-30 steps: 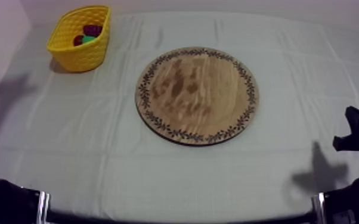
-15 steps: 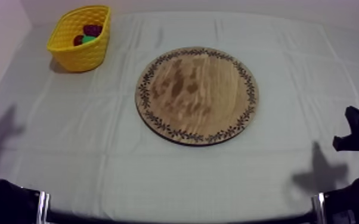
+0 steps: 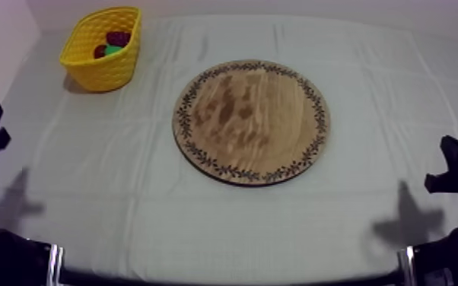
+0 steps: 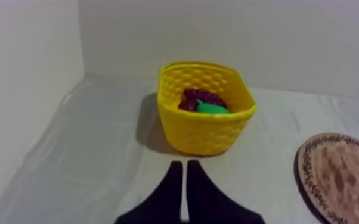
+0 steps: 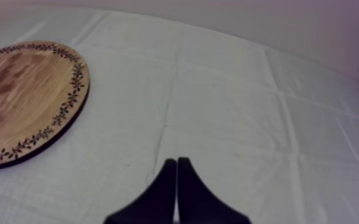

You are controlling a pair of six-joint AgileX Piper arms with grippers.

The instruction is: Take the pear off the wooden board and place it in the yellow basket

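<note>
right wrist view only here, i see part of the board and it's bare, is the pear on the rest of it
Observer: No. The top view shows the whole wooden board bare.
Operator: so where is it
Observer: A green fruit, likely the pear, lies inside the yellow basket.
Operator: and the other arm
Observer: The left claw is shut on nothing, pointing at the basket without touching it.
</note>
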